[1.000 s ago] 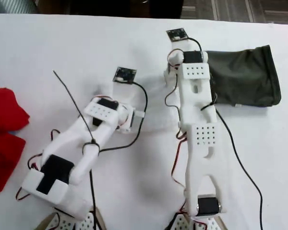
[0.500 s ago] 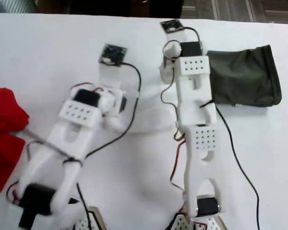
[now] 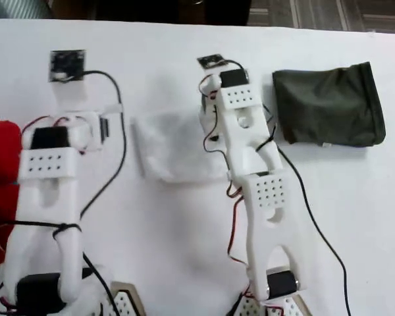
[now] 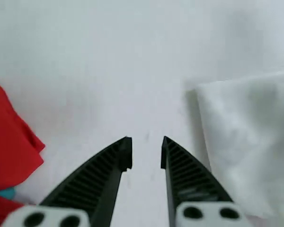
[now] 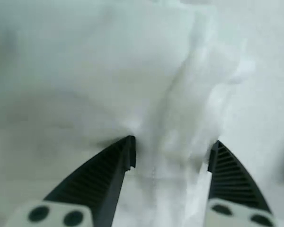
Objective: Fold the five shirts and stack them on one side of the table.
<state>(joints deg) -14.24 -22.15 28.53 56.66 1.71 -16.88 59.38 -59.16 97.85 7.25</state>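
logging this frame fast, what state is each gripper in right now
Left gripper: open a little, holding nothing, over the table.
Right gripper: open wide, white shirt bunched between its jaws, not clamped.

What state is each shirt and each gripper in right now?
white shirt, folded, lying between the two arms.
dark green shirt, folded, lying flat beside the right arm.
red shirt, bunched up, apparently unfolded, at the table edge beside the left arm.
left gripper, narrowly open, empty, over bare table.
right gripper, open wide, fingers astride a ridge of the white shirt.
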